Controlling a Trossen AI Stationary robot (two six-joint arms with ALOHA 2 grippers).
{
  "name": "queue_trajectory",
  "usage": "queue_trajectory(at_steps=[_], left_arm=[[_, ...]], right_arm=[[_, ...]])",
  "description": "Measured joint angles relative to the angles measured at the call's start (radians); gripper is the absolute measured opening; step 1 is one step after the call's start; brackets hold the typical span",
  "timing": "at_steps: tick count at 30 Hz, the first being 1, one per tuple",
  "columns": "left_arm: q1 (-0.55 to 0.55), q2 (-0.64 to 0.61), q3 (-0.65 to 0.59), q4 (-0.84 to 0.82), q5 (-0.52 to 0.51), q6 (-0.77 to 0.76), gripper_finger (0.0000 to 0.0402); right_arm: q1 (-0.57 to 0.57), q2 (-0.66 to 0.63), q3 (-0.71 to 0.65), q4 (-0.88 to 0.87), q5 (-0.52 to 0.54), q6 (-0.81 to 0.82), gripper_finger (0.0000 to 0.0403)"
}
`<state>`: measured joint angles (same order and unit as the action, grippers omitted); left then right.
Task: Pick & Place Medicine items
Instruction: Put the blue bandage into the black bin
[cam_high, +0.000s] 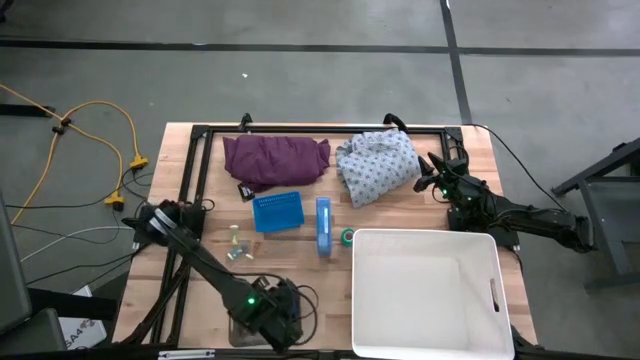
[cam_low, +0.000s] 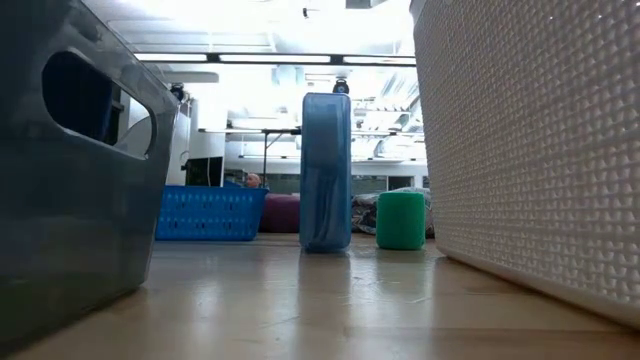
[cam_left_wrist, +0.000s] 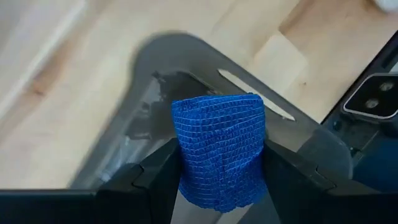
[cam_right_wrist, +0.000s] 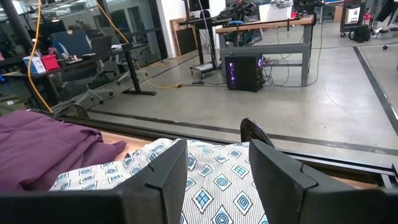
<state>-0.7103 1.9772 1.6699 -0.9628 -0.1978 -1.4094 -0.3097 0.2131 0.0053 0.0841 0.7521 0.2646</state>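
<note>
the left gripper (cam_left_wrist: 219, 186) squeezes the blue roll (cam_left_wrist: 219, 149) right over the grey bin (cam_left_wrist: 149, 81), maybe over its corner. the right gripper (cam_right_wrist: 217, 180) waits half open, holding nothing.

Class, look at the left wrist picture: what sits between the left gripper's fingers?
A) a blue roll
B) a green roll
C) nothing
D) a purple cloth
A: the left gripper is closed on the blue roll, its fingers pressing both sides.
</note>
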Motion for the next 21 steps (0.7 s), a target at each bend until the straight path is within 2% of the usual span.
queue_trajectory(at_steps=[11, 21], left_arm=[[-0.006, 0.027, 0.0, 0.007, -0.033, -0.026, 0.0202], [-0.006, 0.027, 0.0, 0.007, -0.042, -0.035, 0.0259]], right_arm=[[0.0, 0.0, 0.0, 0.0, 0.0, 0.0, 0.016], [0.0, 0.0, 0.0, 0.0, 0.0, 0.0, 0.016]])
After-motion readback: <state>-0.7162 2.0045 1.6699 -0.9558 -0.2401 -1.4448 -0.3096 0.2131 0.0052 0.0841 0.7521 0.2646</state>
